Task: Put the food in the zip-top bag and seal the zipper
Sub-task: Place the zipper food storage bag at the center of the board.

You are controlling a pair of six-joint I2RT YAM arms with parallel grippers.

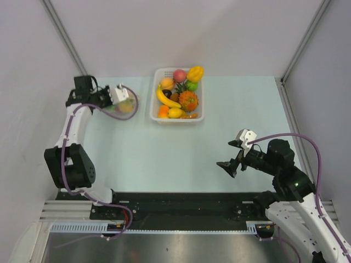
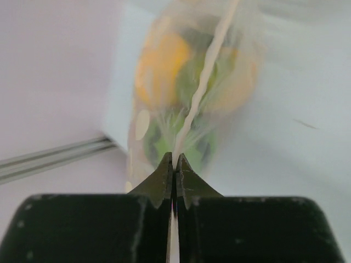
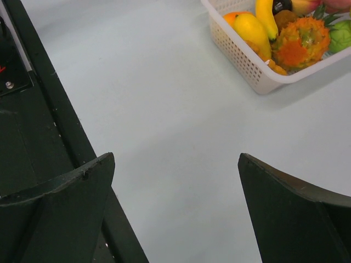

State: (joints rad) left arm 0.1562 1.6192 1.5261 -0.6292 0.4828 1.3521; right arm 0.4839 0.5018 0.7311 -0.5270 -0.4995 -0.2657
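My left fingers (image 2: 162, 181) are pinched flat on the zipper (image 2: 205, 82), whose strip runs straight ahead from their tips, so I judge a slide along it falls to this arm. The zip-top bag (image 1: 126, 105) is just left of the white basket (image 1: 155, 114), holding blurred yellow, orange and green food (image 2: 164, 60) that I cannot count. My right fingers (image 3: 66, 203) gape empty over the counter (image 3: 164, 109), well apart on the basket's near right. One bag, one basket, roughly ten pieces lying in the basket.

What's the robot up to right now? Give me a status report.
Status: left gripper shut on the zipper. Right gripper open, empty, above the table. The zip-top bag holds yellow, green food; more sits in the white basket. Nothing in the way.
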